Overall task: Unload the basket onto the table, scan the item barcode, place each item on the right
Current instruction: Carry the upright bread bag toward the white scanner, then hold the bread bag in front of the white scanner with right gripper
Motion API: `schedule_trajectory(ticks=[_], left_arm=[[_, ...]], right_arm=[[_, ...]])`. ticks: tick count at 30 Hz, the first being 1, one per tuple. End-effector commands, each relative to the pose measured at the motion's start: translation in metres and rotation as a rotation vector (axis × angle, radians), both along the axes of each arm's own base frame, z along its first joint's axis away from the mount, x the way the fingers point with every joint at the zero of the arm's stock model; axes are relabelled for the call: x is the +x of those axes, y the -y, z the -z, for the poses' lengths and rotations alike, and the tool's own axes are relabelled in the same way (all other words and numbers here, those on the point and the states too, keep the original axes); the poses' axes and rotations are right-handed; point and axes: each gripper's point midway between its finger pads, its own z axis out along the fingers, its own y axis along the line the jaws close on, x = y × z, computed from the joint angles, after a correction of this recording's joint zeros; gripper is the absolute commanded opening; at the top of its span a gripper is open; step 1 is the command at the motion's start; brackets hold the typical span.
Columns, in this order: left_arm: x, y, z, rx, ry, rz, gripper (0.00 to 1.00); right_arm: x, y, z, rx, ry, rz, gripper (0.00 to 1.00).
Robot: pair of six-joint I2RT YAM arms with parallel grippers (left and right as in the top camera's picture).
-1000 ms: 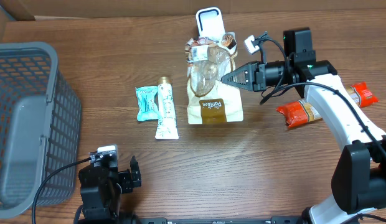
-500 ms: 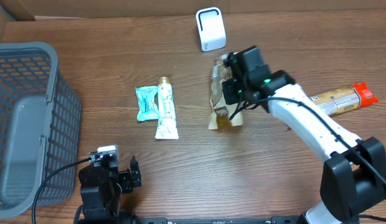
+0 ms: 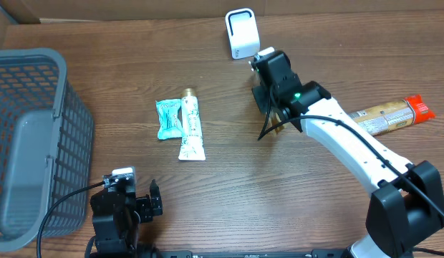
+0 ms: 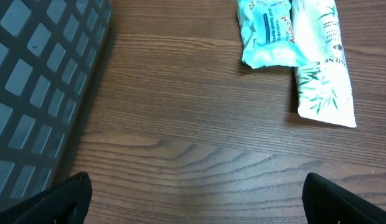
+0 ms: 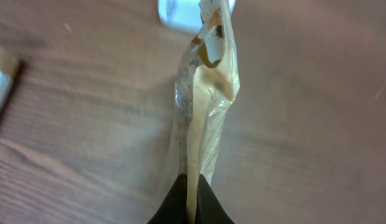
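Right end effector (image 5: 190, 202) is clamped on the snack bag (image 5: 204, 93) by its edge, just beside the scanner (image 3: 241, 33). Bag looks light, floppy and slick, so I'd grip at the seam. Left end effector (image 4: 193, 208) is spread wide, empty.

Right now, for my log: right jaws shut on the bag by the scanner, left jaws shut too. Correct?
Not quite: the left jaws are open, their tips wide apart in the left wrist view. The right jaws are shut on the bag by the scanner.
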Motion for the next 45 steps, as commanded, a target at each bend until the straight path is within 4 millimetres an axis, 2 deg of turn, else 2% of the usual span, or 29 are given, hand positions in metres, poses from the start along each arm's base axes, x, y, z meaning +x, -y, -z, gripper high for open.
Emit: schedule_trajectory(ticks=[1, 4, 10, 14, 16, 25, 29, 37, 43, 45], left_arm=[[0.0, 0.001, 0.0, 0.008, 0.002, 0.014, 1.0], [0.0, 0.001, 0.0, 0.008, 0.002, 0.014, 0.99], [0.0, 0.001, 0.0, 0.008, 0.002, 0.014, 1.0], [0.0, 0.001, 0.0, 0.008, 0.002, 0.014, 1.0], [0.0, 0.001, 0.0, 0.008, 0.002, 0.014, 0.99], [0.0, 0.001, 0.0, 0.008, 0.002, 0.014, 1.0], [0.0, 0.001, 0.0, 0.008, 0.002, 0.014, 0.99], [0.0, 0.001, 0.0, 0.008, 0.002, 0.014, 0.99], [0.0, 0.001, 0.0, 0.008, 0.002, 0.014, 1.0], [0.0, 0.001, 0.0, 0.008, 0.002, 0.014, 1.0]], right_arm=[[0.023, -0.009, -0.066, -0.077, 0.192, -0.13, 0.04], [0.038, -0.009, -0.089, -0.162, 0.302, -0.18, 0.04], [0.057, -0.016, -0.117, -0.29, 0.461, -0.294, 0.04], [0.075, -0.022, -0.139, -0.375, 0.599, -0.325, 0.04], [0.085, -0.026, -0.143, -0.417, 0.654, -0.339, 0.04], [0.123, -0.04, -0.133, -0.686, 0.811, -0.435, 0.04], [0.135, -0.043, -0.115, -0.772, 0.824, -0.471, 0.04], [0.157, -0.028, -0.085, -0.924, 0.806, -0.501, 0.04], [0.161, -0.02, -0.077, -0.956, 0.783, -0.512, 0.04], [0.16, -0.02, -0.069, -0.959, 0.751, -0.538, 0.04]])
